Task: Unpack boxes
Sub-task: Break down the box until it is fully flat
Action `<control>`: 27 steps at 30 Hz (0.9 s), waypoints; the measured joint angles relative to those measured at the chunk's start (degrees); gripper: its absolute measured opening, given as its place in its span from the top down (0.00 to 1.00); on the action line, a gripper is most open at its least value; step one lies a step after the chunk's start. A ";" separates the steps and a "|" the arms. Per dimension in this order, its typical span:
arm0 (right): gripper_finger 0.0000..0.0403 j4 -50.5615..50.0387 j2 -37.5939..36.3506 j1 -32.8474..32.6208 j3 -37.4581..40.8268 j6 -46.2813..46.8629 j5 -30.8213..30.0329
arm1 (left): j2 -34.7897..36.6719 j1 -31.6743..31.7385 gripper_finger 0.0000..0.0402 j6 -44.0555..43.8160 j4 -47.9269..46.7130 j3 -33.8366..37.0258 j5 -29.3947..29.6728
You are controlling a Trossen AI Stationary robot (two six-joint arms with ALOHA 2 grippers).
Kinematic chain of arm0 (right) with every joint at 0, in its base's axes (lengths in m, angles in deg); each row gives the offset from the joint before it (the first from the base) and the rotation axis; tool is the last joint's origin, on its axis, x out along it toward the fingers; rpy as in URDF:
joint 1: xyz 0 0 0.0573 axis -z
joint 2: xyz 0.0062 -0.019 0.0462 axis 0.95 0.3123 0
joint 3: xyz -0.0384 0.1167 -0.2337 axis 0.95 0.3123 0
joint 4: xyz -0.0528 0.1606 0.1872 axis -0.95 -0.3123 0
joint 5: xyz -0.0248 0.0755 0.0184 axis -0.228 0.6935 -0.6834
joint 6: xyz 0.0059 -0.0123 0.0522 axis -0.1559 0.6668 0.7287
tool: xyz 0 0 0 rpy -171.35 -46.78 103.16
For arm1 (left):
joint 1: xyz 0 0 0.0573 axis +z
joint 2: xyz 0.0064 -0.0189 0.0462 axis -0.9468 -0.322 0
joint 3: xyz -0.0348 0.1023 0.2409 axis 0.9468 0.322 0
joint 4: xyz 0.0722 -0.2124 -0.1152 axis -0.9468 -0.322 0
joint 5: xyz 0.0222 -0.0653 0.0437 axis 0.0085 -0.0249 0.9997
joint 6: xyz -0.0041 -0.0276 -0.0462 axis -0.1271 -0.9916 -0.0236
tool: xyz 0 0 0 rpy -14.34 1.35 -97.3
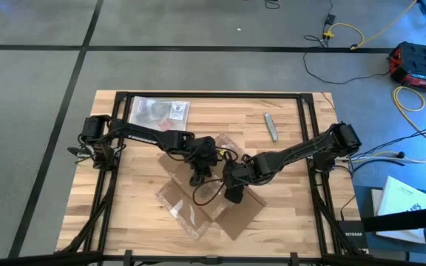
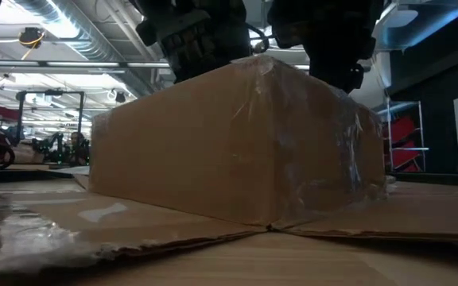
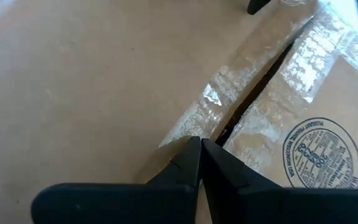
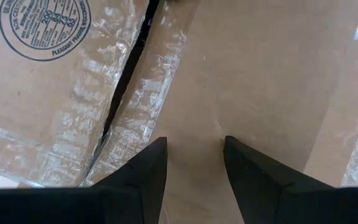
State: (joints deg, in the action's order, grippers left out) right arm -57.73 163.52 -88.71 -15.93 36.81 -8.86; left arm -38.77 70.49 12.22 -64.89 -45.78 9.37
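The brown cardboard box (image 2: 237, 143) stands mid-table, with its lower flaps (image 1: 244, 216) spread flat on the wood. Its top shows two flaps meeting at a dark seam (image 3: 253, 87) under shiny clear tape, with a round blue stamp (image 3: 322, 152) beside it. My left gripper (image 3: 201, 142) is shut and slants down, its tips at the tape's edge beside the seam. In the high view it (image 1: 197, 179) is over the box's left part. My right gripper (image 4: 194, 142) is open and points down over the plain flap beside the seam (image 4: 126, 74), over the box's right part (image 1: 234, 196). My left gripper's shut fingertips (image 3: 194, 149) stand at the edge of the tape strip (image 3: 213, 102) beside the seam, slanting down from above. I cannot tell whether they touch the tape or hover just over it.
A clear plastic bag (image 1: 152, 112) with a small red-and-blue object (image 1: 176, 112) lies at the far left of the table. A small grey tool (image 1: 271, 125) lies at the far right. Black frame rails (image 1: 310, 133) run along the table's edges.
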 joint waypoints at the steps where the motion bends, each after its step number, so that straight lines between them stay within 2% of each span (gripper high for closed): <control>1: 0.63 0.15 0.01 0.00 0.00 -0.03 0.08 | -0.03 0.13 1.00 -0.50 -0.10 0.01 -1.05; 9: 0.63 0.55 0.01 0.00 -0.02 -0.09 0.43 | -0.11 1.50 1.00 -4.39 -0.50 0.08 -7.80; 17: 0.63 0.92 0.01 0.00 0.00 -0.04 0.66 | 0.00 2.99 1.00 -11.12 -1.18 0.05 -20.26; 24: 0.63 1.79 0.01 -0.17 0.11 -0.04 1.05 | 0.90 3.32 1.00 -15.65 1.88 0.31 -22.95; 27: 0.63 1.86 -0.01 -0.39 0.11 -0.29 0.91 | 1.01 3.20 0.99 -12.92 2.12 -0.28 -23.37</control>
State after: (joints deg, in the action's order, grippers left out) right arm -55.87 163.50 -89.10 -15.82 36.52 -7.94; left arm -37.76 73.68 -0.70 -62.77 -46.06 -14.00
